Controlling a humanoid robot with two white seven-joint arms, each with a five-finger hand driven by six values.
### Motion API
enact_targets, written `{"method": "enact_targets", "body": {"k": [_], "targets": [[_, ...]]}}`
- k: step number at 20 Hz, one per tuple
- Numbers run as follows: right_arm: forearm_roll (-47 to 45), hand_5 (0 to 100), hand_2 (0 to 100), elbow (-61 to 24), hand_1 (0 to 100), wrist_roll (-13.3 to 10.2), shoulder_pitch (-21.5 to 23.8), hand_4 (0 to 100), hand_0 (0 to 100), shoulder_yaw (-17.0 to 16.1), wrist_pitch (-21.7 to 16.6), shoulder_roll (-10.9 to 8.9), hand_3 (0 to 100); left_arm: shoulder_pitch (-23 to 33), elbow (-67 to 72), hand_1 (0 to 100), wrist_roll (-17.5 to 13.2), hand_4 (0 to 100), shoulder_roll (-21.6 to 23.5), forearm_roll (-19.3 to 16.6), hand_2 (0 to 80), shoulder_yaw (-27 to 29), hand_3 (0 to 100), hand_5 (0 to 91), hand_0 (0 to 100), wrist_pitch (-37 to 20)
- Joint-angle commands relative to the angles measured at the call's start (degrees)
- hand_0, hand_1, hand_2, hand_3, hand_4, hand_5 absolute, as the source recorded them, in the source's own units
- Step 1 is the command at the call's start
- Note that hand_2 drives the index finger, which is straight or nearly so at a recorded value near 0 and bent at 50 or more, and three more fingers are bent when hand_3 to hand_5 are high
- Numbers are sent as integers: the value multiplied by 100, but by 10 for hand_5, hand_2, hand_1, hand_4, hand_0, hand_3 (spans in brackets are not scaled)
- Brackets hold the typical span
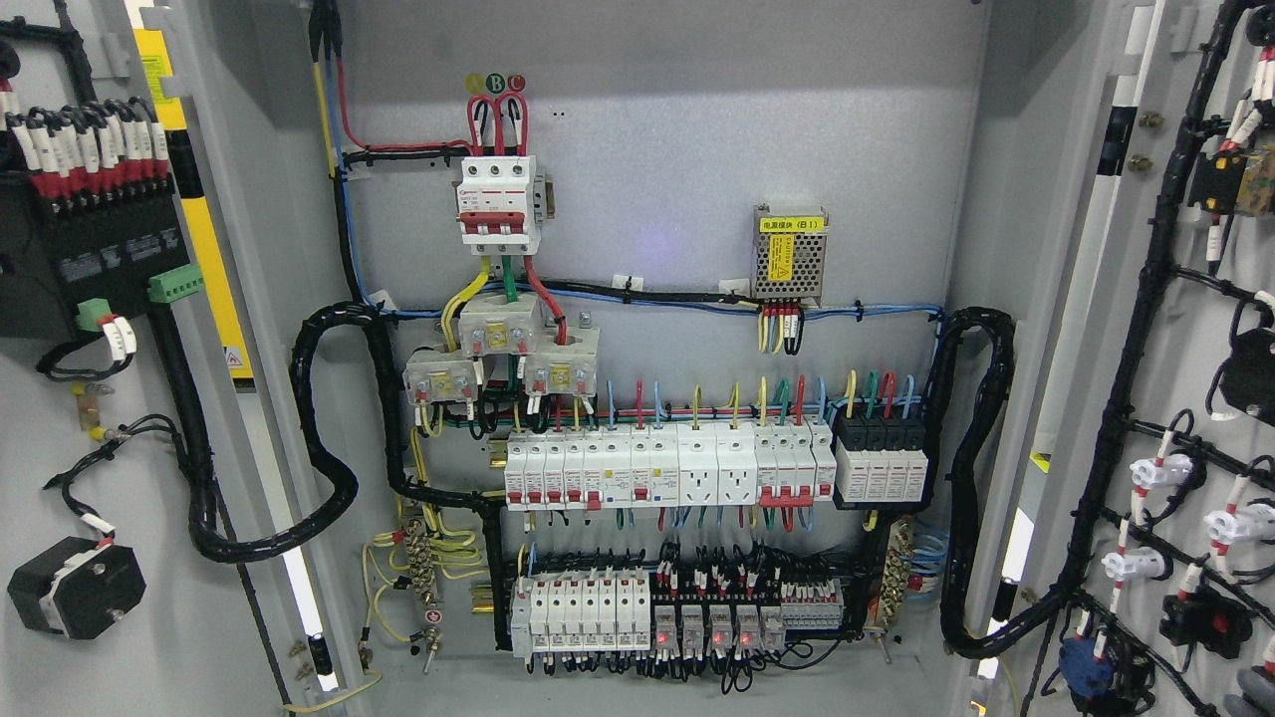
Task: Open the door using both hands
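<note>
Doors both swung wide: left door [120, 398] at far left, right door [1175, 398] at far right, wired inner faces showing. Between them, open cabinet back panel [647, 149] with red-handled main breaker [500, 199], breaker row [667, 468], relay row [677, 612]. Robot hands out of view; finger state impossible to tell.

The single head view looks straight and level into an open electrical cabinet [647, 179], close enough that its grey back panel fills the middle of the frame and its top edge is cut off. The left door [110, 478] swings out past the picture's left edge and the right door [1175, 398] past its right edge, so only the inner faces nearest the hinges show. The cabinet's bottom edge is cut off by the lower border. The rows of breakers [657, 468] sit slightly below the frame's centre.
</note>
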Motion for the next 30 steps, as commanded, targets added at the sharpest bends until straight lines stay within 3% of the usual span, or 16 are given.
{"method": "enact_targets", "body": {"k": [1, 12, 18, 23, 30], "targets": [[-99, 0, 0, 13, 0, -39, 107, 0, 243, -347, -6, 169, 0, -51, 358, 0, 7, 0, 351, 188, 0, 332, 0, 0, 0, 2], [-134, 0, 0, 57, 0, -30, 186, 0, 243, -523, -50, 177, 0, -51, 542, 0, -2, 0, 447, 223, 0, 473, 0, 0, 0, 11], [-336, 0, 0, 66, 0, -39, 195, 0, 243, -593, -33, 169, 0, -51, 858, 0, -11, 0, 834, 610, 0, 473, 0, 0, 0, 11], [-380, 0, 0, 197, 0, -39, 195, 0, 243, -593, -32, 169, 0, -69, 1079, 0, -300, 0, 940, 619, 0, 465, 0, 0, 0, 11], [-442, 0, 0, 241, 0, -39, 186, 0, 244, -602, -32, 169, 0, -236, 1597, 0, -336, 0, 1098, 619, 0, 456, 0, 0, 0, 11]]}}
